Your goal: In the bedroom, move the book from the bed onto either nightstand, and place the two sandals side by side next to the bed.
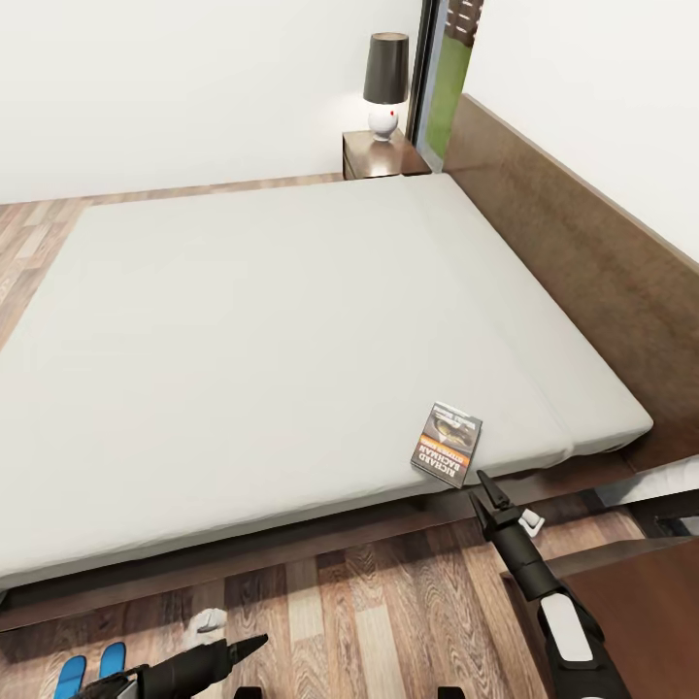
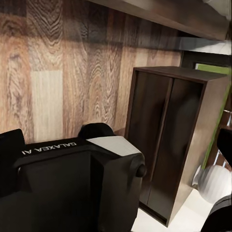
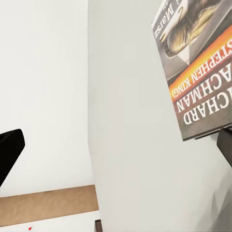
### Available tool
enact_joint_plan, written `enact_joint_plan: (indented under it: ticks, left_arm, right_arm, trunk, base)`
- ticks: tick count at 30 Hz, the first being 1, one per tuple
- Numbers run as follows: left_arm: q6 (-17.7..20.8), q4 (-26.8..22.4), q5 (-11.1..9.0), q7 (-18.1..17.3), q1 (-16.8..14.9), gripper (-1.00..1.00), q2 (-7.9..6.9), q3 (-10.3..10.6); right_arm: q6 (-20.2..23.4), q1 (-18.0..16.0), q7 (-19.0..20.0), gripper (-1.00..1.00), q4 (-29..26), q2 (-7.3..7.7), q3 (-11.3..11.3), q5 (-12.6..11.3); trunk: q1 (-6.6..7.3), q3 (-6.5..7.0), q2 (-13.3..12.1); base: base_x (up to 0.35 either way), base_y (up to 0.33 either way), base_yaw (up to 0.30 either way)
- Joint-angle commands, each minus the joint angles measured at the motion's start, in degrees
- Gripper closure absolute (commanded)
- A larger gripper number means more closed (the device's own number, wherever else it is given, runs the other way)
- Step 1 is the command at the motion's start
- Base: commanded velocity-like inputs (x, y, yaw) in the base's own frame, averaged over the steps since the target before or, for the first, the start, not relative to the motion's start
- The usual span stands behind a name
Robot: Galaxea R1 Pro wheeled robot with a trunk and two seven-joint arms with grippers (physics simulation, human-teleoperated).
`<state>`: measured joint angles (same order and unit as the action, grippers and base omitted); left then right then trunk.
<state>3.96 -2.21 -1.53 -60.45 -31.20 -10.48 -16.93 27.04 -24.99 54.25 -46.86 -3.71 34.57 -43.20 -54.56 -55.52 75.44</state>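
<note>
The book [image 1: 447,443] lies flat on the off-white mattress of the bed [image 1: 291,320], near its front right corner; its orange band and white lettering show large in the right wrist view [image 3: 198,72]. My right gripper [image 1: 482,492] is open, just short of the book's near edge, with nothing held. Low at the left, over the floor, my left gripper [image 1: 250,646] looks open and empty. The two blue sandals [image 1: 70,675] [image 1: 112,660] lie close together on the wood floor at the bottom left corner, partly cut off.
A nightstand [image 1: 374,155] with a dark-shaded lamp [image 1: 385,83] stands beyond the bed's far side by the window. Another dark nightstand [image 1: 636,592] [image 2: 169,145] is close at my right. The headboard [image 1: 582,252] runs along the bed's right side. Plank floor [image 1: 388,602] lies between me and the bed.
</note>
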Motion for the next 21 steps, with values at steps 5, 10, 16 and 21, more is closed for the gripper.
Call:
enact_joint_plan:
  ticks: [5, 10, 16, 21]
  left_arm:
    - [1.24, -3.15, -0.12, -0.47, -0.08, -1.0, 4.24, -0.04]
    - [6.76, -9.16, 0.09, -1.06, -0.09, -1.0, 8.8, 0.03]
    - [8.81, -12.02, 0.34, -1.29, -0.09, -1.0, 10.88, 0.24]
    - [8.94, -12.06, 0.46, -5.69, -0.09, -1.0, 9.87, 0.17]
  right_arm:
    - [0.47, -0.04, 0.07, -1.0, 0.01, -0.2, 0.12, -0.13]
    - [0.47, -0.05, 0.07, -1.0, 0.01, -0.17, 0.14, -0.13]
    - [0.47, -0.05, 0.07, -1.0, 0.01, -0.15, 0.15, -0.13]
    - [0.47, -0.05, 0.07, -1.0, 0.01, -0.15, 0.15, -0.13]
  trunk:
    - [0.0, -0.03, 0.02]
    - [0.0, -0.03, 0.02]
    - [0.0, -0.03, 0.02]
    - [0.0, -0.03, 0.02]
  base:
    - [0.0, 0.0, 0.0]
    - [0.0, 0.0, 0.0]
    - [0.0, 0.0, 0.0]
    - [0.0, 0.0, 0.0]
